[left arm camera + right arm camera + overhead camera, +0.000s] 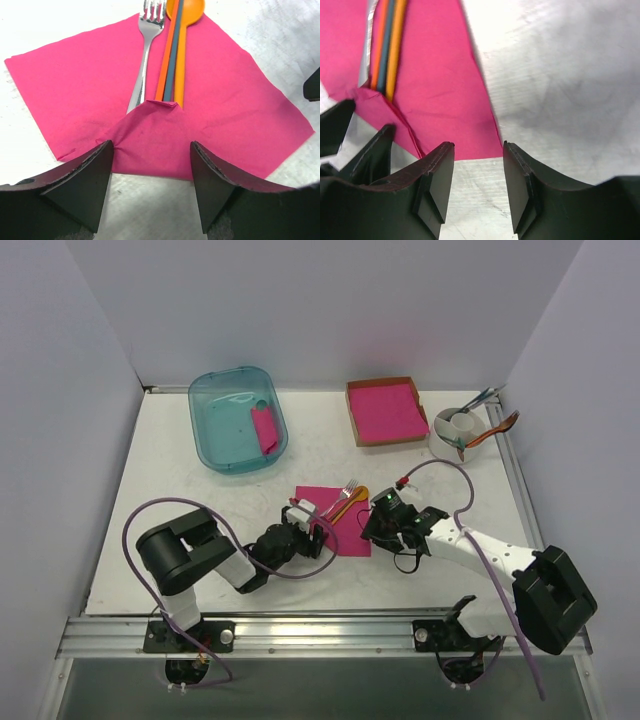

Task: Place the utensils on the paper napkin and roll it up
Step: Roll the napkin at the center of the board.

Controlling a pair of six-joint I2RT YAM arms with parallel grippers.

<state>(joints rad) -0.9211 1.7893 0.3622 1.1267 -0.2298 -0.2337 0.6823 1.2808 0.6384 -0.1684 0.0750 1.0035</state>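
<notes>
Jaws apart above scuffed white table (160,470)

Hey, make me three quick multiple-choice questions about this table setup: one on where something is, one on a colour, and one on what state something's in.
1. The fork and spoon lie: A in the teal tub; B on the napkin; C in the cardboard box.
2. The spoon is: A green; B white; C orange.
3. The napkin corner at the handle ends is: A folded over them; B lying flat; C torn off.

Answers: 1 B, both rest lengthwise on the pink sheet. 2 C, its bowl and handle show orange. 3 A, the left wrist view shows the corner's flap covering the handle tips.
</notes>
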